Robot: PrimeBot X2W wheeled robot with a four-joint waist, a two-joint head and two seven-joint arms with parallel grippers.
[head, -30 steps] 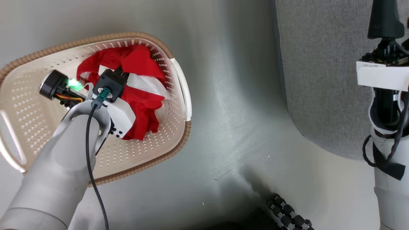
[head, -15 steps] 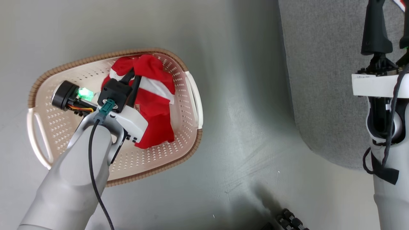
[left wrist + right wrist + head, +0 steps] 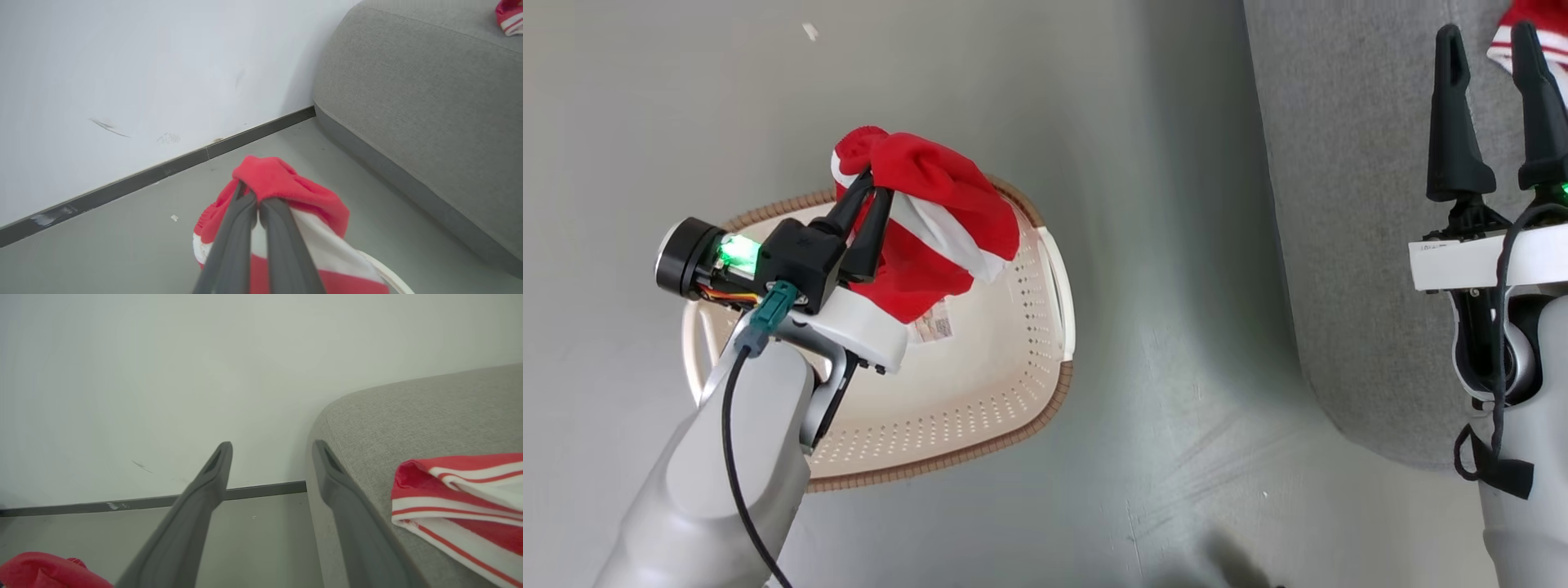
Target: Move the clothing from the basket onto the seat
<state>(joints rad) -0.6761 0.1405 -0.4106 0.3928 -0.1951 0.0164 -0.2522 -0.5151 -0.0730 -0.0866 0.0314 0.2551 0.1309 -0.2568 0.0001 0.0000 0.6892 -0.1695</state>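
Left claw is clenched on the red clothing, dangling it above the basket at its far rim. Right claw hangs spread wide, empty, over the seat edge, beside another striped garment.

Heads up on what you can't make out: the basket has its left side hidden behind the left forearm. The label in its bottom is half covered by the hanging red garment, and the print's too small to read. The tips of the left fingers are tucked under a fold of that fabric. The striped garment on the seat is cut off at the frame edge.
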